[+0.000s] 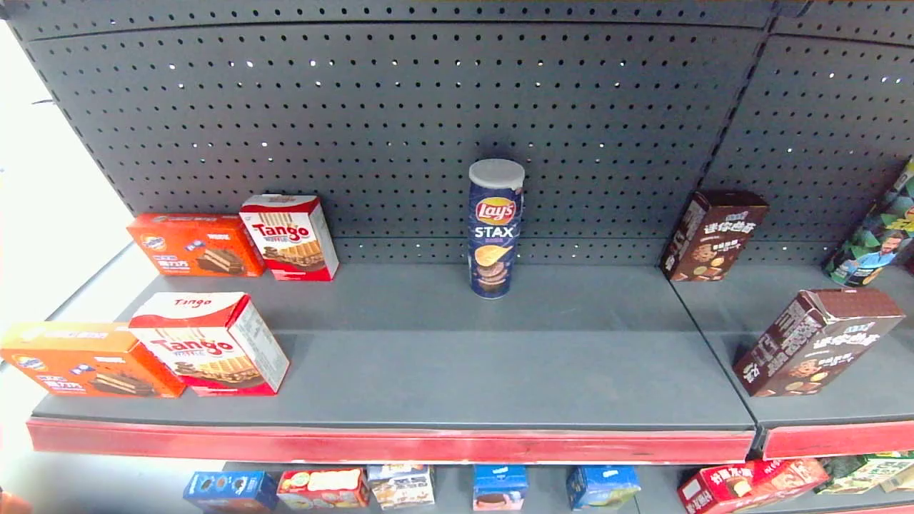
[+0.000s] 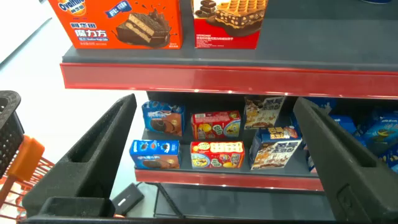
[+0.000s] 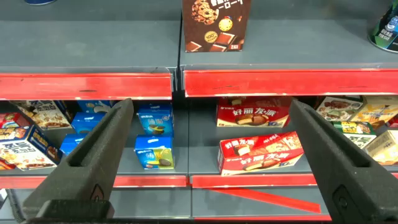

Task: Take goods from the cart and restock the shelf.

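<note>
The left claw point(image 2: 214, 106) and right claw point(image 3: 211, 107) are both wide open and hold nothing, facing the shelf point(image 1: 400, 371), where a chip can point(image 1: 494, 228) stands upright near the back wall.

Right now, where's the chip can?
Head view: the chip can stands upright at the shelf's back, between the rear wafer box and the rear brown box.

I'm looking at a dark perforated back panel point(image 1: 400, 128) spanning the upper frame, with a bright white area point(image 1: 43, 214) glowing at the left edge.
</note>
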`<state>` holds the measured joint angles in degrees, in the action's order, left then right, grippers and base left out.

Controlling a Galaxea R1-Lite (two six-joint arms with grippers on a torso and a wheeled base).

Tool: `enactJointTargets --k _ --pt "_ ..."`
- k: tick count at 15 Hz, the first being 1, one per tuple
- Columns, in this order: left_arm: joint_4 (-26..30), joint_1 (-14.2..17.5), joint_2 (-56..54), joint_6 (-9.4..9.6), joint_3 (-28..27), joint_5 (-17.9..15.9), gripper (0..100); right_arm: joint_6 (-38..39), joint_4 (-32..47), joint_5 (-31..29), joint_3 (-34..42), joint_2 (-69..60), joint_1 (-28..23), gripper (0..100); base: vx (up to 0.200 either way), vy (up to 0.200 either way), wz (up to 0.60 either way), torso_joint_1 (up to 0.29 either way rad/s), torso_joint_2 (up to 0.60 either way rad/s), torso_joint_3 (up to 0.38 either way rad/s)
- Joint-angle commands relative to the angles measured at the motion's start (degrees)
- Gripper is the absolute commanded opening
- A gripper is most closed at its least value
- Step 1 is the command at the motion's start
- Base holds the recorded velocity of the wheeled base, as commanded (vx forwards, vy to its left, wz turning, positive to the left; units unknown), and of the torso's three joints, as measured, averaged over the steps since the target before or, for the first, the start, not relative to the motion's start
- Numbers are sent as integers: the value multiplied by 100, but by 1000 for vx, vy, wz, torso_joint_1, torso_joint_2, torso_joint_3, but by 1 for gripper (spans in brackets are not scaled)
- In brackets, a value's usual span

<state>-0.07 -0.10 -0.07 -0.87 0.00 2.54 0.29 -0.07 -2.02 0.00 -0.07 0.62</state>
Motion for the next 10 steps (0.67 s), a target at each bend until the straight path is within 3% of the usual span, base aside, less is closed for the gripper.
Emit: enactJointTargets --k 1,7,10 --pt "-1 1 7 7 0 1 100 -3 -1 0 0 7 -1 100 0 0 0 0 0 0" --pt "7 10 7 -1 0 -7 100 -12 -1 0 0 7 -1 100 0 0 0 0 0 0" --pt "7 10 7 -1 0 -7 100 23 -1 -9 0 7 -1 100 0 0 600 6 2 4"
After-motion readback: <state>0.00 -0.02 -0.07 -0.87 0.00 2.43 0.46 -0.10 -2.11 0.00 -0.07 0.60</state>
